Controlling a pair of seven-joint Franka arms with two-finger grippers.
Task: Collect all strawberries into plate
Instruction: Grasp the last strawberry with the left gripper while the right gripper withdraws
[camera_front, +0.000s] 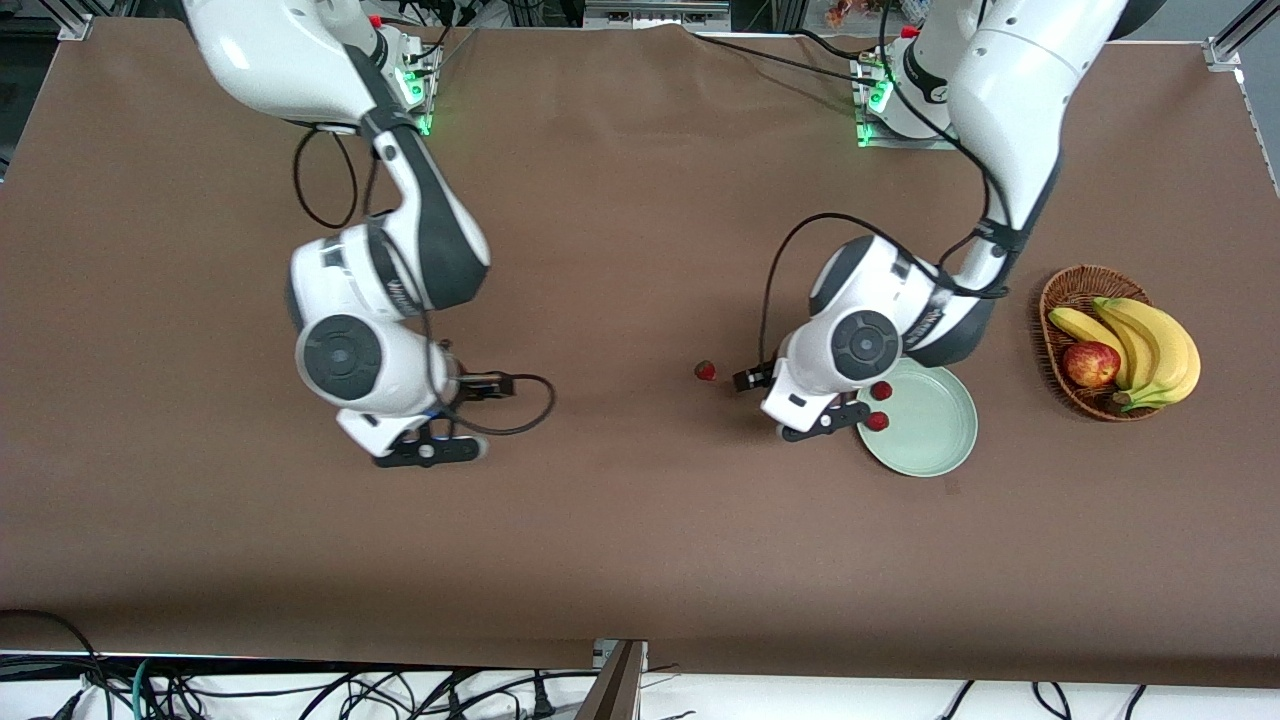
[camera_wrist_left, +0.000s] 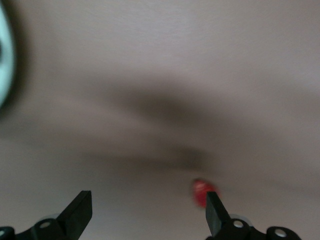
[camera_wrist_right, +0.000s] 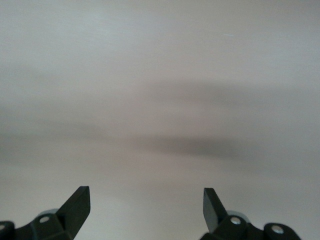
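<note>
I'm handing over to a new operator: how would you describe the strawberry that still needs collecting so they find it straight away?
Start at the pale green plate near the wicker basket. Beside the plate, toward the right arm's end, a lone strawberry lies on the bare brown table, next to the left claw. Unlike the other two strawberries, it is outside the plate.

Three strawberries: two on the one mint-green plate, one on the table. One wicker basket holds one red apple and three bananas. Two robot arms, each with one gripper.
</note>
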